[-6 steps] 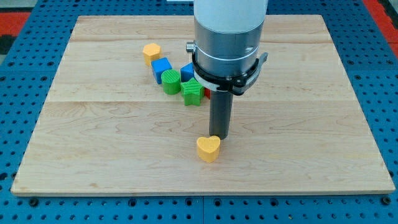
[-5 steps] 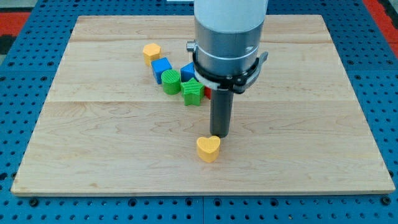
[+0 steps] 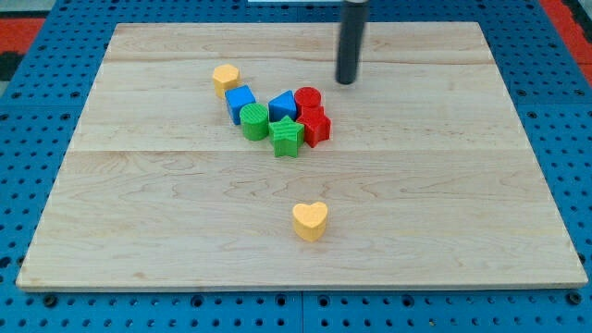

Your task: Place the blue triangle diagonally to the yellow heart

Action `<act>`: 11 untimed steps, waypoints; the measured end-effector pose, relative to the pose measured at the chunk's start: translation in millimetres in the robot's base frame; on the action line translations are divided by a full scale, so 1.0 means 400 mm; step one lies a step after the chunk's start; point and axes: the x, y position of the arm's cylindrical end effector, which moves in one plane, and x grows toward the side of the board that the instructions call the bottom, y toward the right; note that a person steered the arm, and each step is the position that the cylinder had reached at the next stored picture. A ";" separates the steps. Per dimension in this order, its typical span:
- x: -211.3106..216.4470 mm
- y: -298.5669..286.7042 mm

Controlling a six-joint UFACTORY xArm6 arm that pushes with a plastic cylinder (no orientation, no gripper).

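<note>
Tip (image 3: 347,82) in the upper middle of the frame, touching no block; the rod has no jaws and holds nothing.
Blue triangle (image 3: 282,104) sits in the cluster at upper centre, touching the red cylinder (image 3: 308,99), with the green star (image 3: 288,137), red block (image 3: 315,127), green cylinder (image 3: 255,120) and blue cube (image 3: 240,100) close by. Yellow heart (image 3: 310,221) lies alone, lower centre, well apart.

pale matt wooden board (image 3: 444,185), ridged green blocks (image 3: 256,121)

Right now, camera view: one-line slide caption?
My tip up-right of the block cluster holding the blue triangle; yellow heart alone below.
</note>
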 end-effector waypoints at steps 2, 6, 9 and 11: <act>0.085 -0.138; 0.242 -0.144; 0.267 -0.205; 0.354 -0.087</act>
